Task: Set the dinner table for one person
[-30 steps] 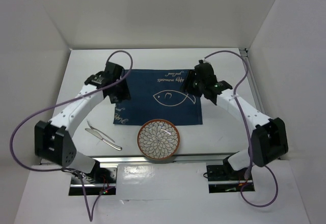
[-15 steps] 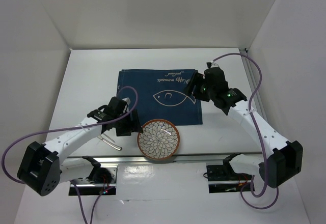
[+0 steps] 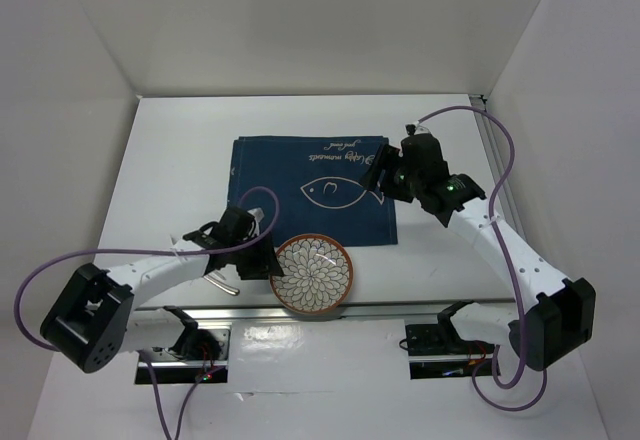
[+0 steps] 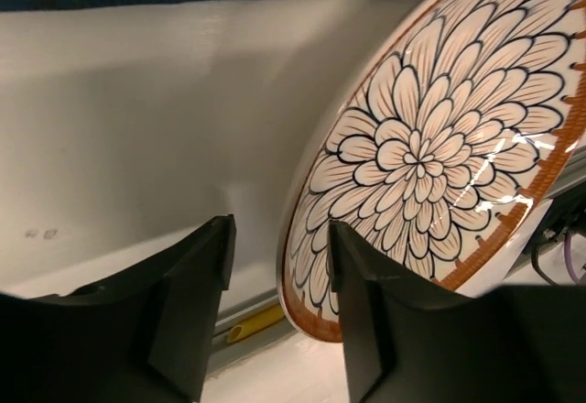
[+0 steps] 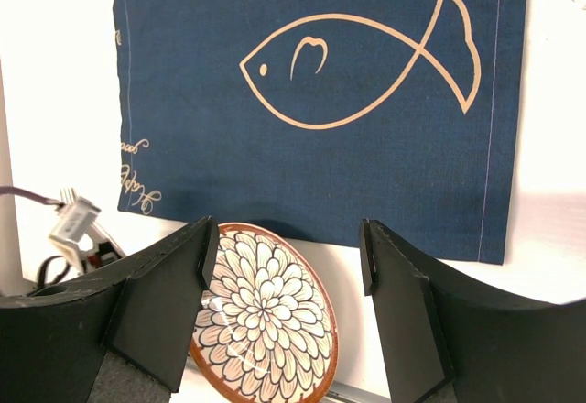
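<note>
Your left pincer (image 4: 279, 238) has slid to the plate (image 3: 311, 274) at the desk's (image 3: 170, 160) near edge, spread astride its rim: clamp next. Right pincer (image 5: 284, 238) gapes apart.

Robot lab test cell, not a home. Plain white panels (image 3: 320, 20) box in a matte white desk (image 3: 170, 150) on three sides. An aluminium rail (image 3: 390, 311) runs along the desk's near edge. On the near side of the rail sit two bolted arm mounts, the left base (image 3: 190, 343) and the right base (image 3: 440, 338), both with exposed wiring. Loose purple cables (image 3: 465, 110) loop off both arms. The only domestic props are some cutlery, a navy placemat (image 3: 290, 175) beyond the rail and a patterned plate (image 3: 311, 275) just beside the rail.
</note>
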`<state>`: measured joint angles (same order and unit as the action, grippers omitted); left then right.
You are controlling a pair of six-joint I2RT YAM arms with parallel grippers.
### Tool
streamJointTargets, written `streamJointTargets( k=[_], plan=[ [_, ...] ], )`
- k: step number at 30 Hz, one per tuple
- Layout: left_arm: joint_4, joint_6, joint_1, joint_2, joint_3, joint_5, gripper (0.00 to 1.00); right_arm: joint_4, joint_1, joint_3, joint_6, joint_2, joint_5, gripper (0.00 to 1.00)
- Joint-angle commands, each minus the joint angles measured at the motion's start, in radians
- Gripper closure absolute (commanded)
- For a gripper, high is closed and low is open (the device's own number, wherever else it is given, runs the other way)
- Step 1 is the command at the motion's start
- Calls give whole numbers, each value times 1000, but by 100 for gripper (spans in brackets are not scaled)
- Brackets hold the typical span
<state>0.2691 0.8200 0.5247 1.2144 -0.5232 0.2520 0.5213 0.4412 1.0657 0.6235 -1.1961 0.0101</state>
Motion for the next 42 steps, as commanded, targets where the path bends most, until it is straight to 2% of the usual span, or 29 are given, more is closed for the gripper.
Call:
streamJointTargets(
  k=[1,3,7,8,14,17,18,22,29,31,35,42],
  plan=[
    [-128,18,11,34,12,49,41,8,8,-4,-1,36,-4,25],
    [-128,18,20,54,22,58,48,17,8,-4,-1,36,-4,25],
    [-87,18,31,68,-23,49,98,26,8,-4,-1,36,7,25],
    [-65,18,31,59,-52,49,100,26,8,-4,-1,36,16,25],
    [114,-27,31,-81,-193,35,100,45,8,17,-1,46,27,25],
    [247,-2,12,-110,-346,-75,100,65,8,40,-1,58,45,24],
    [261,-22,-1,-96,-423,-62,100,74,8,40,-10,58,56,24],
    [252,-51,-61,16,-587,-62,100,98,8,79,-10,90,68,24],
    [136,-73,-175,344,-800,47,100,192,8,89,-19,147,163,24],
    [136,-73,-184,436,-863,56,100,203,8,89,-19,156,185,21],
    [114,-64,-198,553,-928,65,100,227,8,89,-28,178,176,18],
    [39,-16,-229,651,-906,148,100,246,-1,80,-28,196,185,18]
  ],
)
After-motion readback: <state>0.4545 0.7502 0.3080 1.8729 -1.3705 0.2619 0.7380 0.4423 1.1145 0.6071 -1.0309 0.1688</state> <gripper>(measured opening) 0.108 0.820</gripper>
